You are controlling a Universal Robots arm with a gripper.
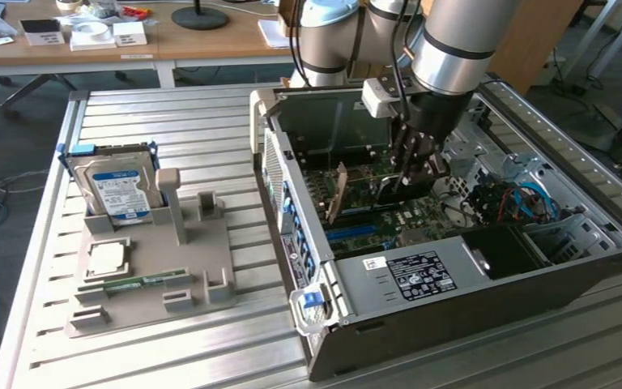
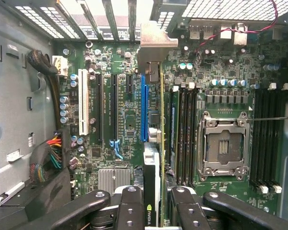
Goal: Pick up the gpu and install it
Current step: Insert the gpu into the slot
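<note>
**Figure 1.** Card held over the motherboard inside the open case.

The gripper (image 1: 411, 168) is reaching down into the open computer case (image 1: 430, 316). It is pinching the gpu (image 1: 340, 193) between its 2 fingers (image 2: 130, 206), which are pressing against the card's 2 faces.

In the wrist view the gpu (image 2: 152, 167) is showing edge-on. It is running straight out from the gripper (image 2: 156, 208) toward its silver bracket (image 2: 151, 40), at the vented wall of the case. The card's long axis is lying parallel to the blue slot (image 2: 144, 105) on the motherboard (image 2: 134, 120). The card is hanging just beside that slot, between it and the memory slots (image 2: 185, 134). Whether its lower edge is touching the board cannot be told.

In the exterior view the card is standing upright, extending from the gripper toward the exterior view's left. The hard drive (image 1: 122, 190) and memory stick (image 1: 138, 284) are resting on the grey holder (image 1: 208, 259), well apart from the case on that same side.
</note>
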